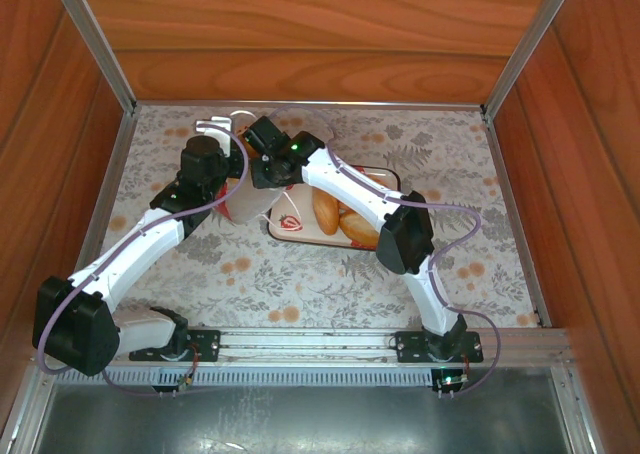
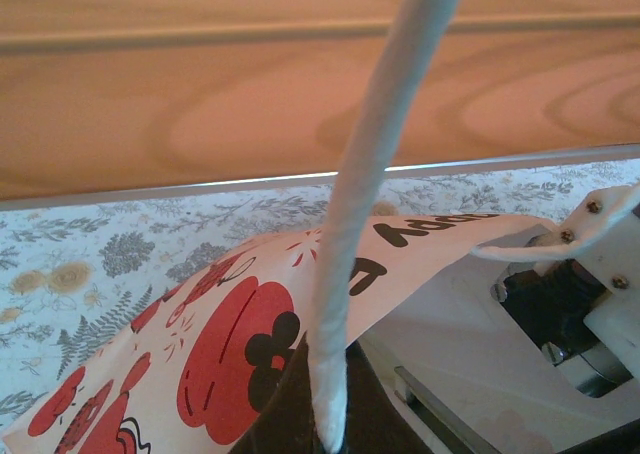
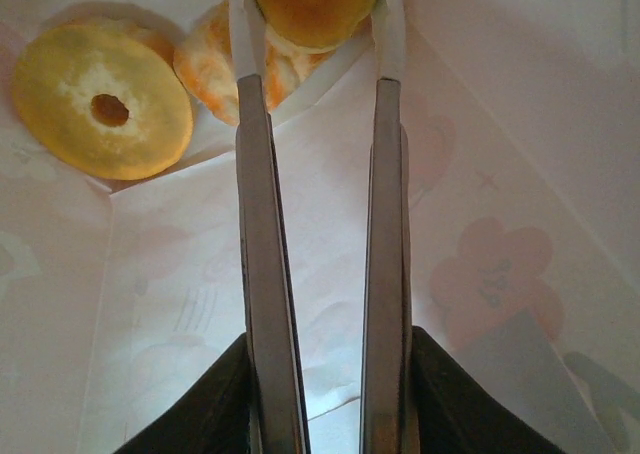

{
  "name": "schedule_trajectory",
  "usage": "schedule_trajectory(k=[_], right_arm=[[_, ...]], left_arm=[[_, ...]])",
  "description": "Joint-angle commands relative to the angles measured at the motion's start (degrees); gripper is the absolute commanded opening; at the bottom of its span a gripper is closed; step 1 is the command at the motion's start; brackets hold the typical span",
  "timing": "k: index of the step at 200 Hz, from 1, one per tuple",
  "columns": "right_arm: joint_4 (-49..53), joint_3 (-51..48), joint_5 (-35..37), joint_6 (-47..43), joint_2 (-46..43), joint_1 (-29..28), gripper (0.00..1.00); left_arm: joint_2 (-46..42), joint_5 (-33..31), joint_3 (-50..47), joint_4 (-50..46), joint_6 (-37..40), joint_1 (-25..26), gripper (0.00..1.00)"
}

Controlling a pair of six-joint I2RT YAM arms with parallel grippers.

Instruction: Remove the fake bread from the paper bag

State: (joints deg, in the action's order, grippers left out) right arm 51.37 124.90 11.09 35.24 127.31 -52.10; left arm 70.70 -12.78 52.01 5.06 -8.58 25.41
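The paper bag (image 1: pixel 248 206), white with red flower print (image 2: pixel 215 339), stands at the back left of the table. My left gripper (image 2: pixel 332 436) is shut on its white cord handle (image 2: pixel 365 194), which runs up out of the jaws. Reaching down inside the bag, my right gripper (image 3: pixel 313 19) is closing on a small golden-brown roll of fake bread (image 3: pixel 315 4), one fingertip on each side. Beside it on the bag's floor lie a ring-shaped bun (image 3: pixel 100 99) and an orange pastry (image 3: pixel 208 66).
A flat tray (image 1: pixel 292 229) right of the bag carries oval loaves (image 1: pixel 326 210). Wooden walls close in the back and both sides. The right arm's wrist (image 1: pixel 287 154) hangs over the bag mouth, close to the left arm's wrist (image 1: pixel 203 162).
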Motion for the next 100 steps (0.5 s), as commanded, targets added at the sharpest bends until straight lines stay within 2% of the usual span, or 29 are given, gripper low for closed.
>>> schedule_trajectory(k=[1, 100], right_arm=[[-0.3, 0.3, 2.5, -0.3, -1.8, 0.9, 0.32], [-5.7, -15.9, -4.9, -0.9, -19.1, 0.6, 0.29]], left_arm=[[0.5, -1.2, 1.3, 0.5, -0.2, 0.7, 0.00], [2.8, -5.0, 2.8, 0.5, -1.1, 0.7, 0.00]])
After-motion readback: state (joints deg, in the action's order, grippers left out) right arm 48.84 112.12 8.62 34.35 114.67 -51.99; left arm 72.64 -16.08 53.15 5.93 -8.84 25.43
